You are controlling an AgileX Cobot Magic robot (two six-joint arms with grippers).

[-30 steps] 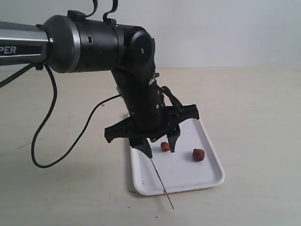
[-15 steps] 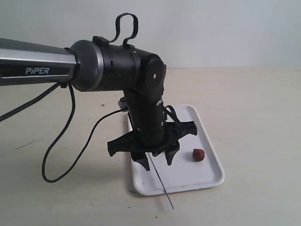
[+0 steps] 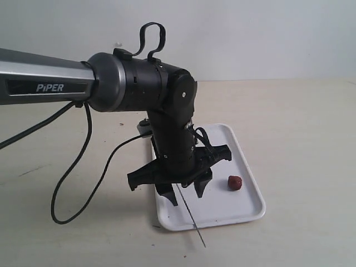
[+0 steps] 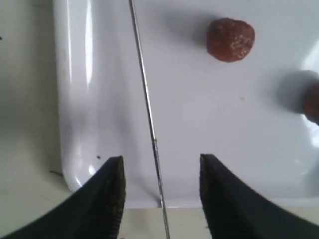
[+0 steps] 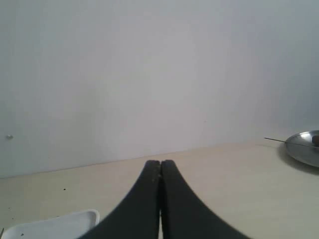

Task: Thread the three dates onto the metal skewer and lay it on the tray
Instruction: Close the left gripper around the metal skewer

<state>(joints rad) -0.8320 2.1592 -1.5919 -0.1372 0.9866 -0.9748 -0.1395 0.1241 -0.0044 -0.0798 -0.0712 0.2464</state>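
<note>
The white tray (image 3: 243, 207) lies on the table with the thin metal skewer (image 3: 194, 225) along its left side, one end sticking out over the front rim. My left gripper (image 3: 187, 196) hangs open just above the tray. Its two fingers straddle the skewer (image 4: 149, 119) without touching it. One date (image 3: 235, 182) sits on the tray to the right of the gripper. The left wrist view shows a date (image 4: 231, 39) and a second one (image 4: 313, 102) at the picture's edge. The third date is out of view. My right gripper (image 5: 160, 163) is shut on nothing, far from the tray.
The black left arm (image 3: 167, 100) and its cable (image 3: 83, 167) hang over the table left of the tray. A shiny metal dish (image 5: 305, 147) with a thin rod on it sits far off in the right wrist view, and a tray corner (image 5: 50, 226) shows there too.
The left arm has lowered its open gripper over the skewer. The date seen between the fingers a second ago is now hidden behind the gripper.
</note>
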